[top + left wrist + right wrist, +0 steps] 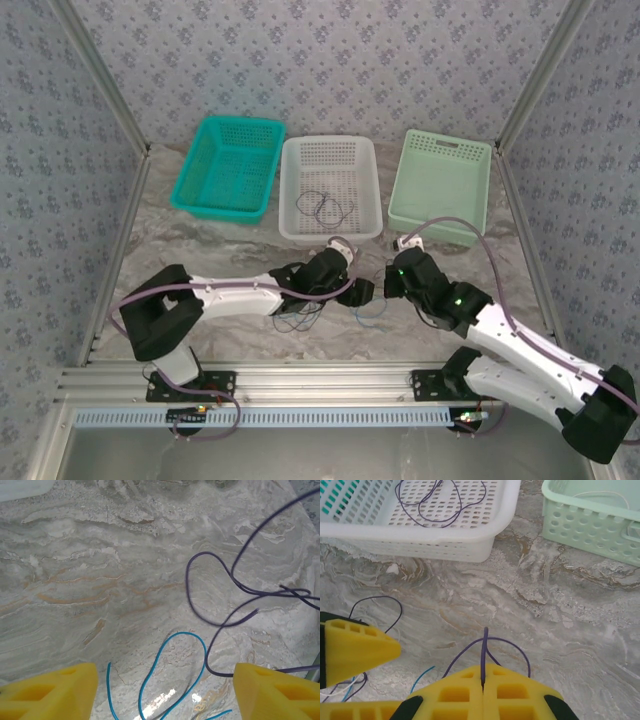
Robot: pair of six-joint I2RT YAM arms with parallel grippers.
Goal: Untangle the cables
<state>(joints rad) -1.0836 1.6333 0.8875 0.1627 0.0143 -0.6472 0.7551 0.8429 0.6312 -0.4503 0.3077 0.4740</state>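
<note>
In the right wrist view my right gripper [483, 680] is shut on a thin purple cable [485, 642], whose end sticks up from between the yellow fingers while a loop arcs over the marble. My left gripper [165, 680] stands wide open just above the table. A blue cable loop [172, 667] lies between its fingers, touching neither, and a purple cable [220, 592] curls beyond on the right. Seen from above, the left gripper [357, 293] and the right gripper [391, 275] sit close together at the table's middle, with loose cables [300, 315] under them.
Three baskets line the back: teal basket [228, 165], white basket [300, 228] holding a purple cable [325, 207], and green basket [442, 180] with a thin white wire [600, 496] inside. The left gripper's yellow finger [355, 650] is near my right one. The aluminium rail [300, 380] bounds the near edge.
</note>
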